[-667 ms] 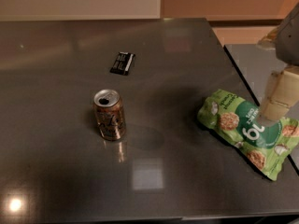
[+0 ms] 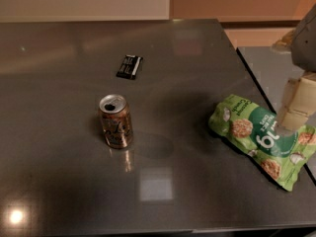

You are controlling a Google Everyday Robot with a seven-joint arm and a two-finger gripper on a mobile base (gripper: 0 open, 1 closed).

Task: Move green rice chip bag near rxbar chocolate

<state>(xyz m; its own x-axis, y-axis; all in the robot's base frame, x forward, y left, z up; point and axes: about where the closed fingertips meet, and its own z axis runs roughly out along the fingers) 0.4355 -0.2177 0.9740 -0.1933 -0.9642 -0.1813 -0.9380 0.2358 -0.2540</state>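
The green rice chip bag (image 2: pixel 256 138) lies flat on the dark table (image 2: pixel 197 73) near its right edge, with round tan chips printed on it. The rxbar chocolate (image 2: pixel 129 66), a small black wrapper, lies far off at the upper middle of the table. My gripper (image 2: pixel 295 113), cream-coloured, hangs from the grey arm at the right edge of the view, directly over the bag's right part and well clear of it.
An orange-brown drink can (image 2: pixel 115 121) stands upright, opened, left of centre in front of the bar. The table's right edge runs just behind the bag, with a second grey surface (image 2: pixel 266 68) beyond it.
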